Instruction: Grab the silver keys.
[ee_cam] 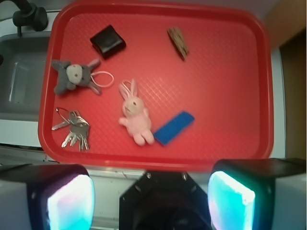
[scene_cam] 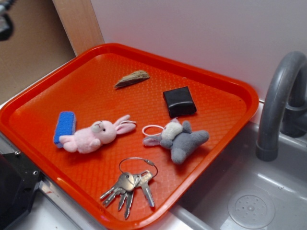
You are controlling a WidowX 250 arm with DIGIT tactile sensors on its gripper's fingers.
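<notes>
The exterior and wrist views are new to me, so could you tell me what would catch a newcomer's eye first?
The bright orange-red tray fills the scene, beside a grey sink. At its middle lie a pink plush rabbit and a grey plush toy. The silver keys gleam by the near edge. In the wrist view the gripper has its pads wide apart.

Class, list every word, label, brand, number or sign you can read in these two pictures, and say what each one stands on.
None can be read.
Keys: any stamping on them is too small and blurred to tell.
Black case, blue block, both plush toys, tray: no text visible.
</notes>
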